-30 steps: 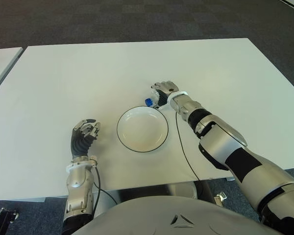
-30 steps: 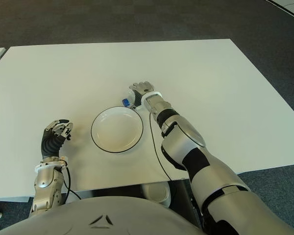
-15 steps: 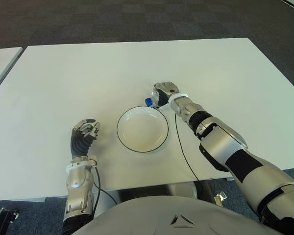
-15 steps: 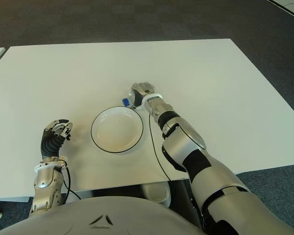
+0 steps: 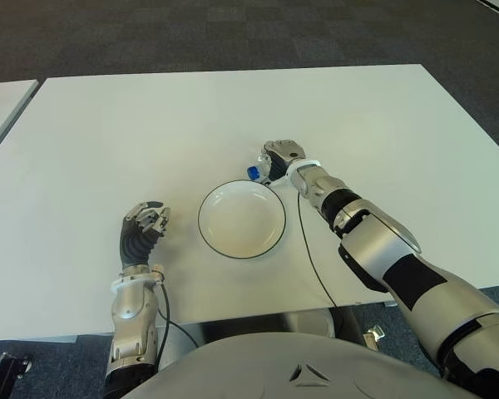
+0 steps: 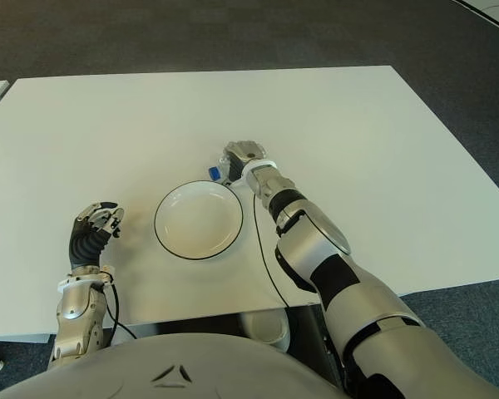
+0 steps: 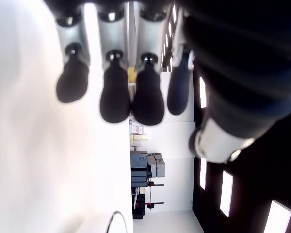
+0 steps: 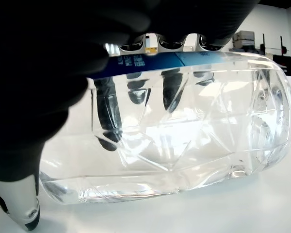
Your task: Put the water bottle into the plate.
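The clear water bottle (image 8: 184,131) with a blue label lies on its side on the white table (image 5: 133,133). Its blue cap (image 5: 253,172) points toward my left, just behind the right rim of the plate. My right hand (image 5: 284,155) covers the bottle from above, shut on it; in the right wrist view the fingers (image 8: 136,92) show through the plastic on the far side and the thumb presses the near side. The white plate (image 5: 241,220) with a dark rim holds nothing. My left hand (image 5: 143,226) shows left of the plate, fingers curled, holding nothing.
A thin black cable (image 5: 309,249) runs along my right forearm and over the table's front edge. A second white table (image 5: 4,104) stands to the left across a narrow gap. Dark carpet lies beyond the far edge.
My right hand's fingers have curled tighter around the bottle and the hand has shifted slightly right. The bottle has barely moved. The left hand is unchanged.
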